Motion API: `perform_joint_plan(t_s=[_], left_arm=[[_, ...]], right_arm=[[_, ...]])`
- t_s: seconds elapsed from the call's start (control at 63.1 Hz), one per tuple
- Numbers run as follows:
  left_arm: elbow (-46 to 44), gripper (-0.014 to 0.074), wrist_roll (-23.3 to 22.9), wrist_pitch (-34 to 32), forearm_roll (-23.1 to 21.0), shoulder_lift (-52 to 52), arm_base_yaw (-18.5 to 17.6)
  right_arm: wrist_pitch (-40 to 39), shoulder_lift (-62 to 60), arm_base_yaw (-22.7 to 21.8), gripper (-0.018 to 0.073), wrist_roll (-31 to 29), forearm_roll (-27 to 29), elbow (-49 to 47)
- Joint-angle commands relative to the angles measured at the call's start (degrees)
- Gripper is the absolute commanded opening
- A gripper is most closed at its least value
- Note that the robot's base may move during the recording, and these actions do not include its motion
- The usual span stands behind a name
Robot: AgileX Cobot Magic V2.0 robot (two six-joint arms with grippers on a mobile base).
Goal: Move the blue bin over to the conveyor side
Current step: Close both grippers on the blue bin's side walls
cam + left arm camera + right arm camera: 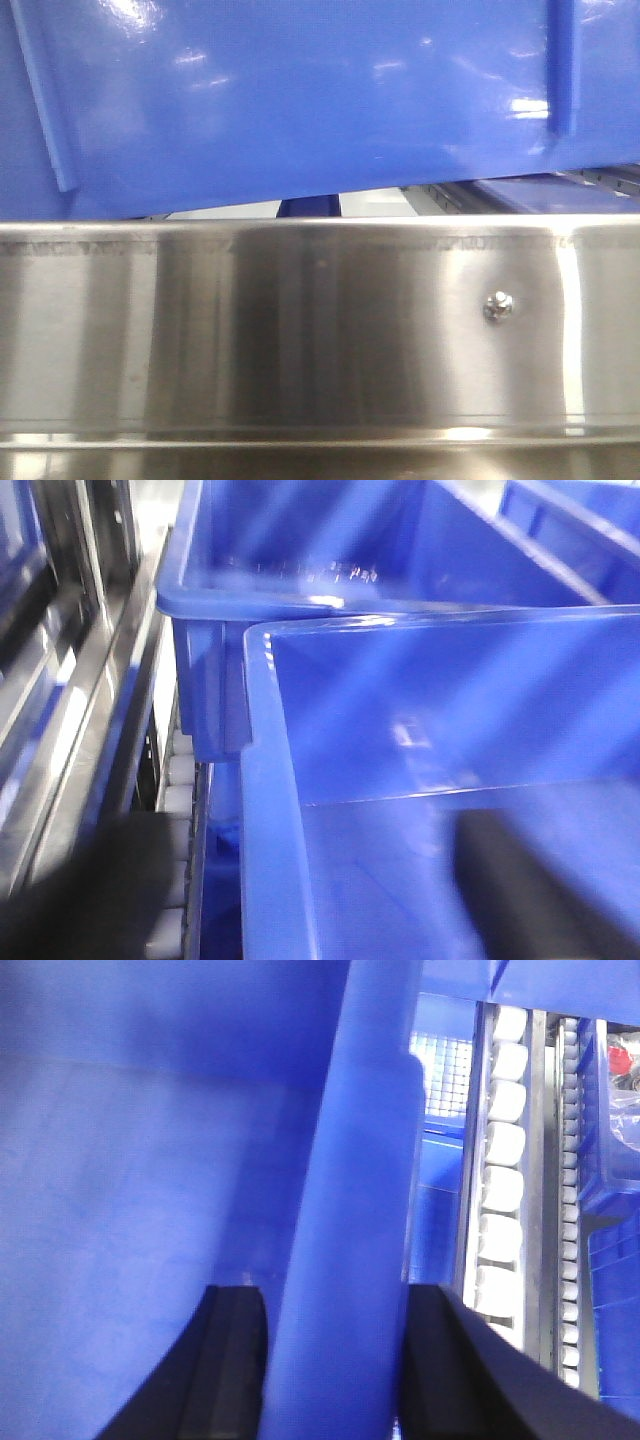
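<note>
The blue bin [300,90] fills the top of the front view, its bottom edge tilted, higher on the right, above a steel rail. In the left wrist view its rim [268,810] runs between my left gripper's [305,825] fingers, one outside and one inside the bin, both well apart from the rim, so it is open. In the right wrist view my right gripper [335,1295] is shut on the bin's rim [350,1160], one finger inside and one outside. The conveyor is out of view.
The shiny stainless-steel rail [320,320] of the roller rack spans the front view. White rollers [500,1180] run beside the bin. A second blue crate [300,540] stands right behind it. A blue crate with red items [620,1060] sits at the right.
</note>
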Motion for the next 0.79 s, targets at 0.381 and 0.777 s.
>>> perform_joint_plan(t_s=[0.381, 0.777], left_arm=[[-1.05, 0.0515, -6.32, 8.75, 0.00, 9.23, 0.14], [-4.33, 0.0515, -6.32, 10.97, 1.04, 9.66, 0.14]], right_arm=[[-0.83, -1.12, -0.06, -0.0089, -1.02, -1.21, -0.03], [-0.83, -1.12, -0.06, -0.0089, -1.02, -1.21, -0.03]])
